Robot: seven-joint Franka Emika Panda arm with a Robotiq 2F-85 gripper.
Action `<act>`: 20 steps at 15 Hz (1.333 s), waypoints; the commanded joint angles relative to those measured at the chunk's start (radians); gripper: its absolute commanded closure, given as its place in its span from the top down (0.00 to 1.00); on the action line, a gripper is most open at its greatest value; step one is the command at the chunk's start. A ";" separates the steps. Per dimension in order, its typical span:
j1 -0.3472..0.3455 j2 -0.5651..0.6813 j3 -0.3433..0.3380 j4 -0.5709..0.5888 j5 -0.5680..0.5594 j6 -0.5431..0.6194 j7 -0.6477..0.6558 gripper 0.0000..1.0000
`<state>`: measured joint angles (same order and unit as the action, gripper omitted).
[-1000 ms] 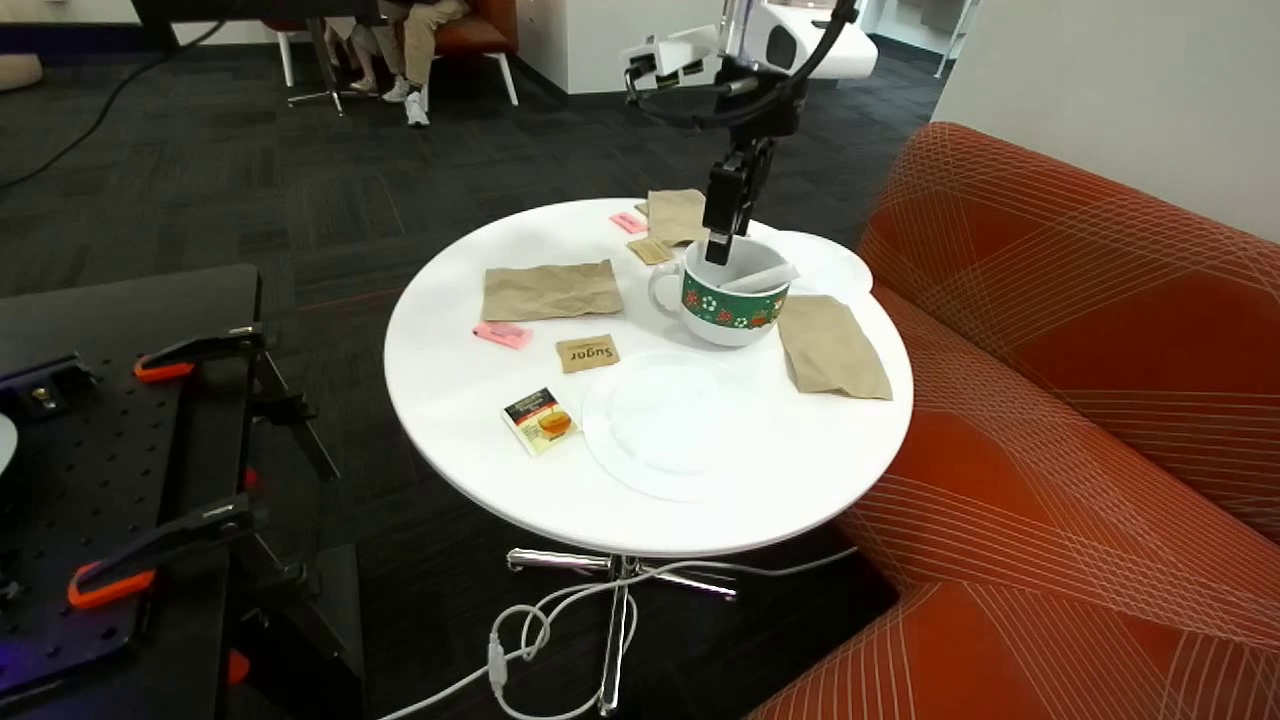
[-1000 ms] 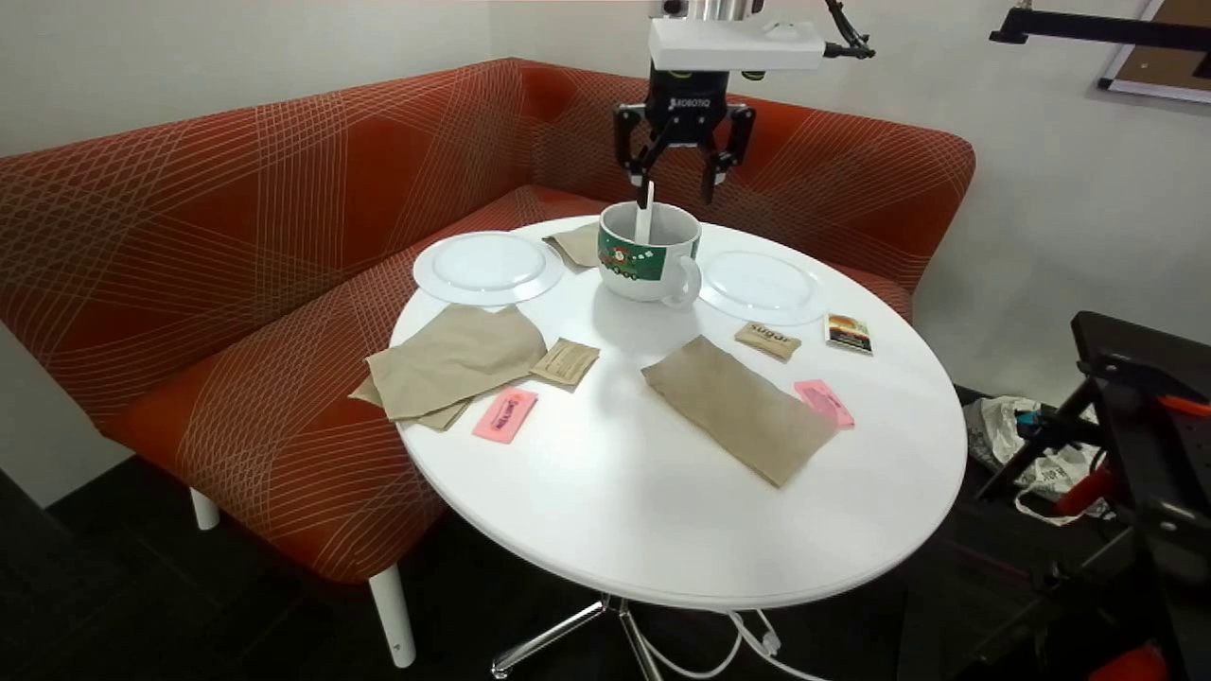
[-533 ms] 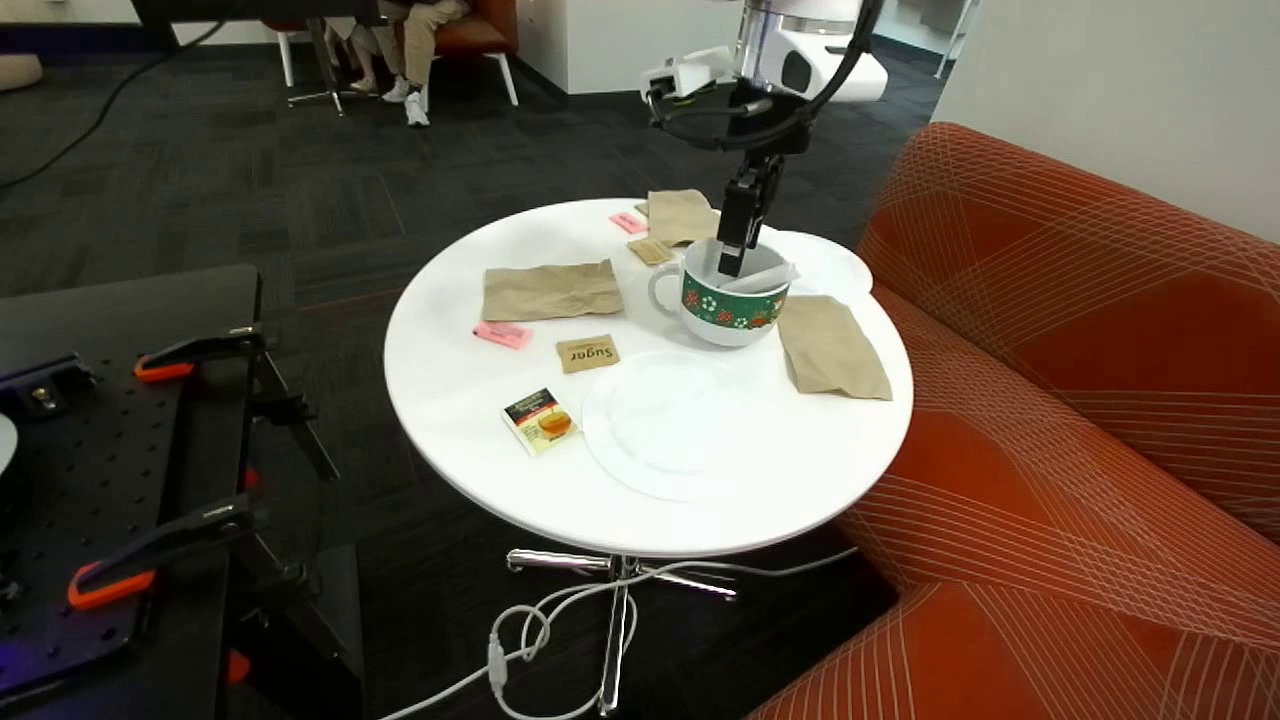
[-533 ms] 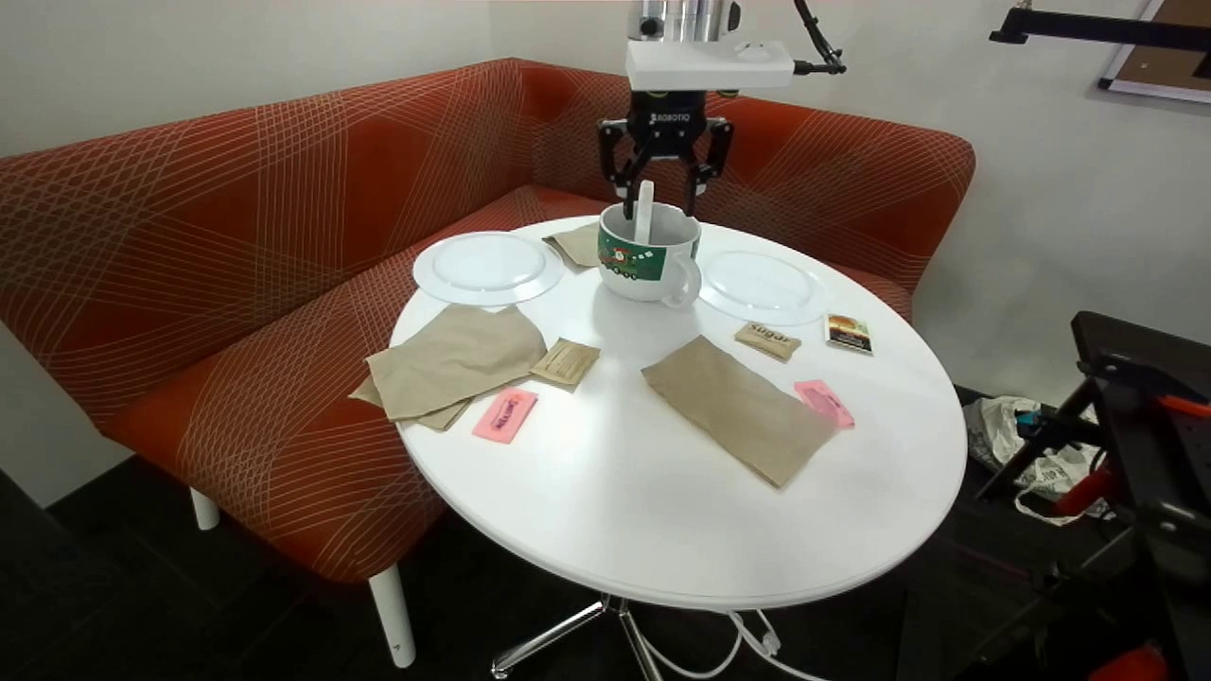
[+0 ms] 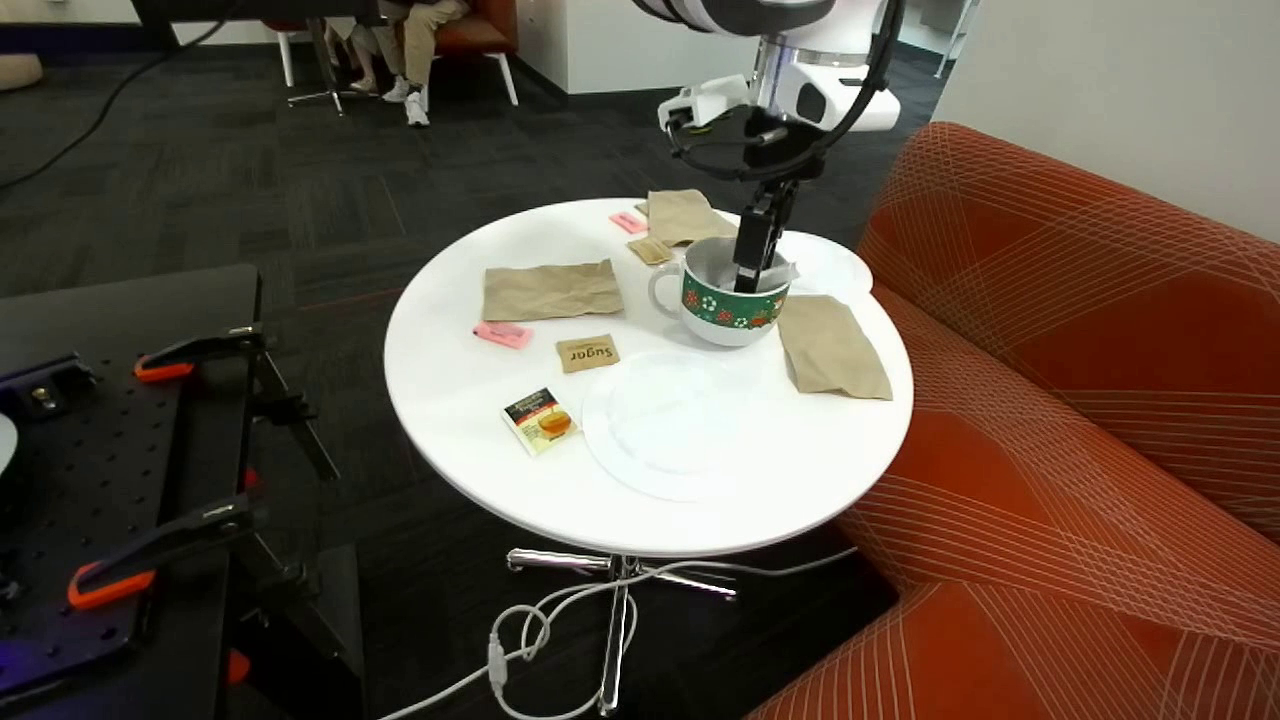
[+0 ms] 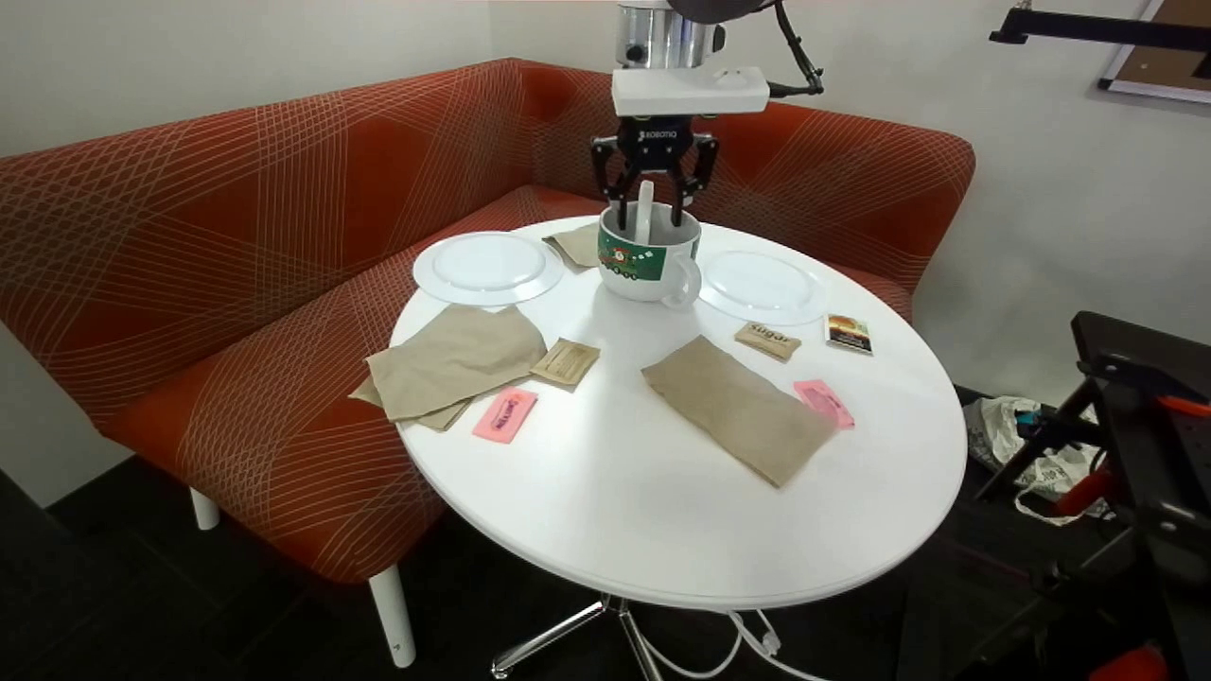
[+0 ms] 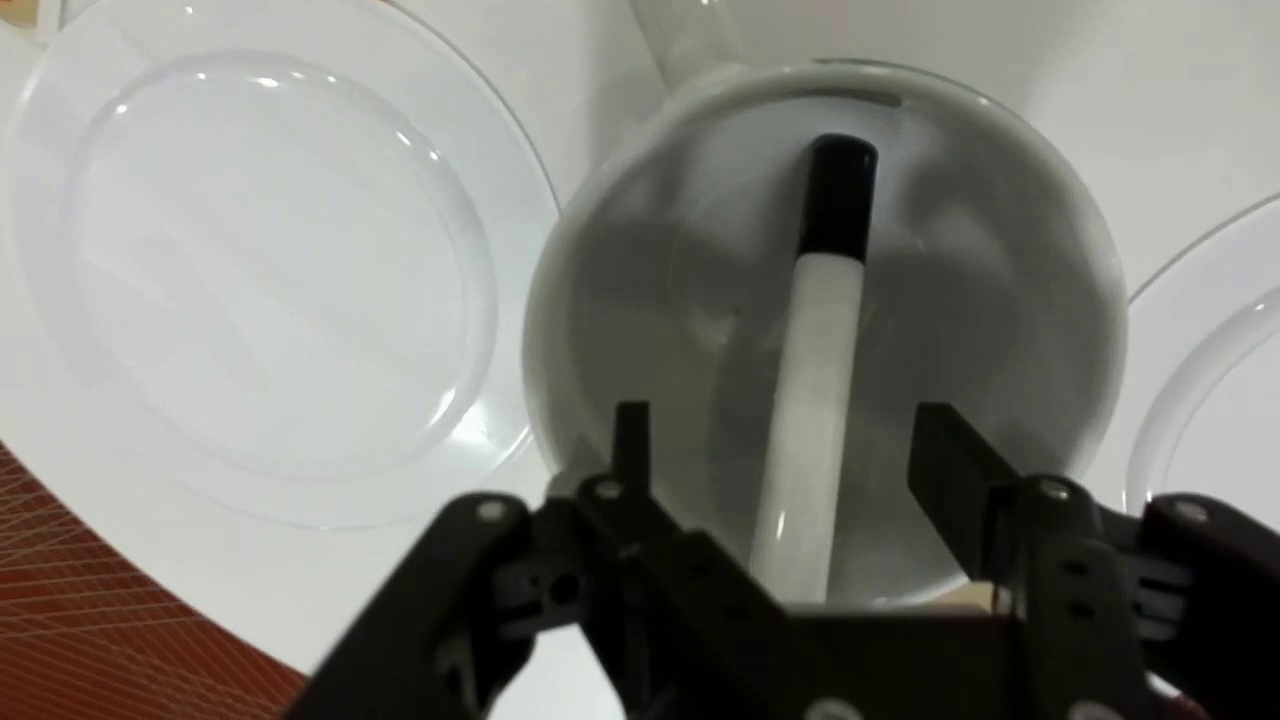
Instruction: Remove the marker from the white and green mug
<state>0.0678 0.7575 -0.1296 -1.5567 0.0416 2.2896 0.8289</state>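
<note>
The white and green mug (image 5: 735,310) stands upright on the round white table; it also shows in an exterior view (image 6: 630,263) and the wrist view (image 7: 1085,260). The marker (image 7: 818,340) has a white body and a black end. It leans in the mug, black end down, with its white end above the rim in both exterior views (image 6: 644,214). My gripper (image 7: 783,410) is open, pointing down, with its fingertips inside the mug's opening. One finger is on each side of the marker, with a gap on both sides. It also shows in an exterior view (image 6: 649,220).
White plates (image 5: 660,430) (image 6: 487,270) lie on either side of the mug. Brown napkins (image 5: 835,350) (image 6: 738,411), sugar packets (image 5: 588,353), pink packets (image 6: 505,414) and a tea packet (image 5: 541,420) lie on the table. A red couch (image 6: 378,236) stands beside it.
My gripper has moved down and sideways, from above and beside the marker to around it, with its fingertips now in the mug's opening. The mug and marker have not moved.
</note>
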 commanded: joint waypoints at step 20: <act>0.119 -0.171 -0.094 -0.128 -0.121 0.080 0.183 0.05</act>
<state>0.1555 0.7250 -0.2015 -1.5379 -0.0343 2.3182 0.9557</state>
